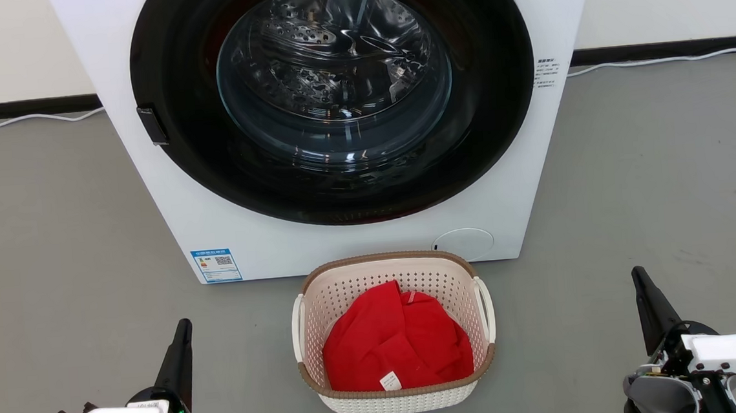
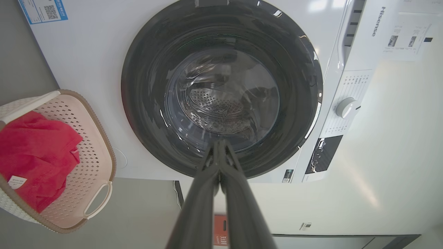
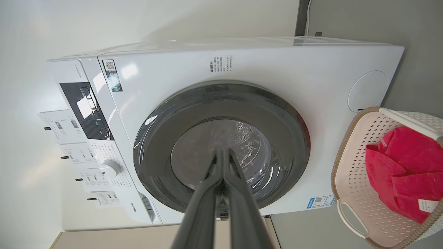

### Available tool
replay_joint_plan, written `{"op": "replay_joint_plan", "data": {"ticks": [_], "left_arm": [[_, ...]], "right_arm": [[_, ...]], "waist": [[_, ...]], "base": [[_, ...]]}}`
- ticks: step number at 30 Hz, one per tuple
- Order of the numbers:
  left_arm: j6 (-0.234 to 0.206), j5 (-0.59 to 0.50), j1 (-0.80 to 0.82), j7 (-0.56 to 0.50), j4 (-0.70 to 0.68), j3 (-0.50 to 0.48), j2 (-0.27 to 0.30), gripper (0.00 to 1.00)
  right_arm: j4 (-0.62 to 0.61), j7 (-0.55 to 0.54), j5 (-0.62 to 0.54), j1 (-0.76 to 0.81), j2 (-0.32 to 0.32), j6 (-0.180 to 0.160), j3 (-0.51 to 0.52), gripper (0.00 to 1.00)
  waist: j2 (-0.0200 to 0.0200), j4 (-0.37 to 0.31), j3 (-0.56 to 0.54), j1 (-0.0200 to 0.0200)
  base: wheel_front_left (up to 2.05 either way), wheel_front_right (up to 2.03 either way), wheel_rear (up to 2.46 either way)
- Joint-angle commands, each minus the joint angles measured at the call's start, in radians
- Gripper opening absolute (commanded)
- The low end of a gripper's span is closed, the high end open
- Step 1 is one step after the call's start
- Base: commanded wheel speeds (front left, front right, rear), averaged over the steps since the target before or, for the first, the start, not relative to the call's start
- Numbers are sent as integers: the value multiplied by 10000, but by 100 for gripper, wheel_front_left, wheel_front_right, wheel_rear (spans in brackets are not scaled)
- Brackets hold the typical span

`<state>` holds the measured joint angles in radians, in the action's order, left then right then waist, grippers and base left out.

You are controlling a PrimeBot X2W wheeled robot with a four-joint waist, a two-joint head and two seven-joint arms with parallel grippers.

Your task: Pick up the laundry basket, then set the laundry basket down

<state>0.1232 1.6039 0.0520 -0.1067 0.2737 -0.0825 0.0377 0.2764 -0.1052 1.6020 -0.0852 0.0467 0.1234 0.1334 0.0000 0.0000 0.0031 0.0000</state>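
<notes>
Scene: a white washing machine [image 1: 167, 201] stands on a grey floor [image 1: 54, 254]. Its round dark door [image 1: 341, 195], with a glass window, faces the camera.
Laundry basket [image 1: 398, 400]: upright on the floor just in front of the washing machine, below the door. It is cream, full of small holes, with a brown woven-look rim and a white loop handle [image 1: 298, 328] on each side. Neither claw touches it.
Inside the basket: a crumpled red cloth [image 1: 393, 341] with a small white tag showing.
Left claw [image 1: 183, 329]: low in front of the washing machine's left corner, well apart from the basket. Its two dark fingers are pressed together on nothing and point toward the machine.
Right claw [image 1: 638, 275]: low and out past the washing machine's right corner, also well apart from the basket. Its fingers are likewise pressed together and hold nothing.
Sticker [image 1: 216, 265]: a blue label at the lower left of the washing machine's front.
Cable [image 1: 12, 120]: a thin white line along the floor by the wall, level with the back of the washing machine.
</notes>
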Motion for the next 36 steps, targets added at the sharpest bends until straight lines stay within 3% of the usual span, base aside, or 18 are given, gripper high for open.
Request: {"op": "replay_joint_plan", "data": {"ticks": [1, 19, 20, 27, 31, 36], "left_arm": [[75, 51, 559, -62, -289, -308, 125, 0], [75, 51, 559, -62, -289, -308, 125, 0], [0, 0, 2, 1, -2, -1, 0, 100], [0, -3, -230, 88, 324, 52, -82, 100], [2, -5, -186, 206, 242, 124, -75, 100], [5, -20, -143, 353, 133, 212, -67, 100]], "right_arm": [[-317, -77, 70, -227, 35, 73, -200, 0], [-317, -77, 70, -227, 35, 73, -200, 0], [-2, 0, 1, -1, 0, 0, -1, 100], [284, 38, 16, 170, -54, -4, -64, 100], [173, 119, 47, 150, -51, -2, -119, 100], [31, 218, 96, 133, -47, 2, -197, 100]], "waist": [[0, 0, 0, 0], [0, 0, 0, 0], [0, 0, 0, 0], [0, 0, 6, 2], [0, 1, -11, 23], [0, 0, 9, 2]], "base": [[0, 0, 0], [0, 0, 0], [0, 0, 0], [0, 0, 0], [0, 0, 0], [0, 0, 0]]}}
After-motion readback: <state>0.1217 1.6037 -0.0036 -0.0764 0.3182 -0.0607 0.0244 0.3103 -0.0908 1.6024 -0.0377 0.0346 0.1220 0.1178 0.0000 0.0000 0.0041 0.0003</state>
